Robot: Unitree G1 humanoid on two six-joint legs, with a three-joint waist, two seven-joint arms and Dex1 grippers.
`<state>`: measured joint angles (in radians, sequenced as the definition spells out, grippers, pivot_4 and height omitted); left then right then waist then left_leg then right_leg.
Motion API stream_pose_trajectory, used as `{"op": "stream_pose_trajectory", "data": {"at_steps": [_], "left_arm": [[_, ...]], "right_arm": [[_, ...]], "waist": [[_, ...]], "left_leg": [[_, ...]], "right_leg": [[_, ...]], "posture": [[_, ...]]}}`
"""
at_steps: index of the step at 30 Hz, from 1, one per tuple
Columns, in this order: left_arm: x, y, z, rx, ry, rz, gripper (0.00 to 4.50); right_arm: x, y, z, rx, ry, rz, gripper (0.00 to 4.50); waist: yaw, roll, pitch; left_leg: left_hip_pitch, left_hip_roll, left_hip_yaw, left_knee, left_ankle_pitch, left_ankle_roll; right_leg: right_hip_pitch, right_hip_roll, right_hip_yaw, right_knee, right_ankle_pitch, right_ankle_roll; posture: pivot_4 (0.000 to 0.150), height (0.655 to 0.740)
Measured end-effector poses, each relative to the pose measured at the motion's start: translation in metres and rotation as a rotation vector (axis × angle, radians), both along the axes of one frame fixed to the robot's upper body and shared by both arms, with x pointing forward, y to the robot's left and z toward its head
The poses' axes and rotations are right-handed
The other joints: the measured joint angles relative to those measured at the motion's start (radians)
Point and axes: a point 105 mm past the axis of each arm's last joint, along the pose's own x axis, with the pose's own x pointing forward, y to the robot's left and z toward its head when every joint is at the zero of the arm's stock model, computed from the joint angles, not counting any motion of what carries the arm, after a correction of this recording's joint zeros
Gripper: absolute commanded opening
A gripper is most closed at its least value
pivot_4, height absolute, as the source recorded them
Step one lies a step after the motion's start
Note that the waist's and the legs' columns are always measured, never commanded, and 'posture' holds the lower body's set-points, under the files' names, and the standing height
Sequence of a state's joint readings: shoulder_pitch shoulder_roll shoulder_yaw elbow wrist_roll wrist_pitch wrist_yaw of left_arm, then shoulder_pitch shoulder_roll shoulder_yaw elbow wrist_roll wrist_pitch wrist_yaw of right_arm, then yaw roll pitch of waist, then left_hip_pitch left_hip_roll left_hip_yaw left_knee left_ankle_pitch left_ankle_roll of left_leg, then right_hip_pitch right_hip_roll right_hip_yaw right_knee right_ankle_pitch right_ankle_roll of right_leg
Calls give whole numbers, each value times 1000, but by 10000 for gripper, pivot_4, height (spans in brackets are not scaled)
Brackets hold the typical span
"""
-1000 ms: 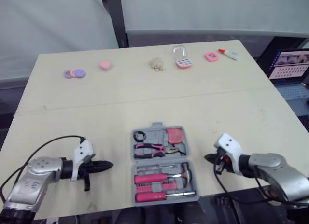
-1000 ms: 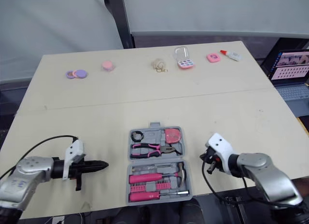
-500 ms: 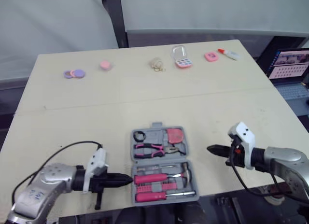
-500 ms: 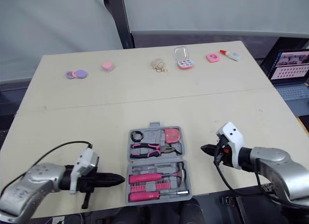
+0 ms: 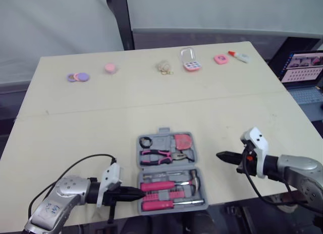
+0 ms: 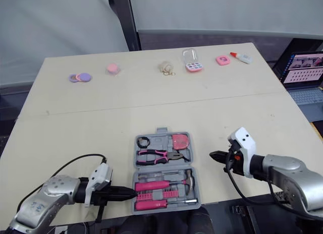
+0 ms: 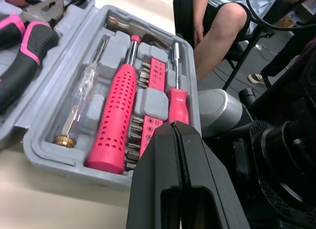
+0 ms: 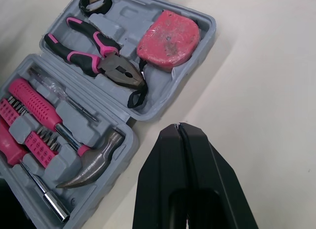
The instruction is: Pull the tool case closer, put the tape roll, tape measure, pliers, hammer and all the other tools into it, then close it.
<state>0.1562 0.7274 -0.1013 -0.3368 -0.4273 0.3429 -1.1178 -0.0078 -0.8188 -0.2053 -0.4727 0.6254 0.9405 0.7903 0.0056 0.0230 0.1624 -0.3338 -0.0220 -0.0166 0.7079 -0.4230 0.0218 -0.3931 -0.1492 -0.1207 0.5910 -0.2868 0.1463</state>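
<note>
Pale worktop (image 5: 101, 123) fills my forward view, with one grey tool case (image 5: 163, 131) lying open at the near edge, dead centre, both halves flat. I count one black tape roll (image 5: 146, 141), one pink tape measure (image 5: 182, 141) and one pair of pink-handled pliers (image 5: 162, 155) in the far half. The near half holds one hammer (image 8: 94, 162), one clear-handled tester (image 7: 81, 108), one slim pink-handled driver (image 7: 177, 98) and a rack of bits (image 7: 157, 73) too small for me to count.

My left jaws are pressed closed with nothing between them, at 8 o'clock of the case, the tip right at the rim of the near half; I cannot tell whether it touches. My right jaws are also closed and empty, at 3 o'clock of the case, pointing at it over bare worktop, clearly apart from it.

At 12 o'clock, along the far edge, I count six small things in a row: stacked discs (image 5: 77, 77), a pink puck (image 5: 110, 67), a beige bundle (image 5: 164, 67), a clear-lidded box (image 5: 190, 60), a pink piece (image 5: 220, 58) and a small tube (image 5: 239, 56).
</note>
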Motion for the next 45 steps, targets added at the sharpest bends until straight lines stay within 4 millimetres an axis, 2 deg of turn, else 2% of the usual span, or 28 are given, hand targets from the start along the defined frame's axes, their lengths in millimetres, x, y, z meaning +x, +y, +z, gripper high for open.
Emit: {"op": "stream_pose_trajectory", "data": {"at_steps": [34, 45], "left_arm": [[2, -11, 7, -7, -22, -21, 0], [2, -12, 7, -17, -35, -26, 0]], "right_arm": [[2, 1, 0, 8, -13, -19, 568], [-1, -1, -6, 6, 6, -34, 568]], "waist": [[1, 0, 0], [6, 0, 0]], "left_leg": [[0, 0, 0, 0, 0, 0], [0, 0, 0, 0, 0, 0]], "right_leg": [[0, 0, 0, 0, 0, 0], [0, 0, 0, 0, 0, 0]], "posture": [[1500, 7400], [1500, 7400]]}}
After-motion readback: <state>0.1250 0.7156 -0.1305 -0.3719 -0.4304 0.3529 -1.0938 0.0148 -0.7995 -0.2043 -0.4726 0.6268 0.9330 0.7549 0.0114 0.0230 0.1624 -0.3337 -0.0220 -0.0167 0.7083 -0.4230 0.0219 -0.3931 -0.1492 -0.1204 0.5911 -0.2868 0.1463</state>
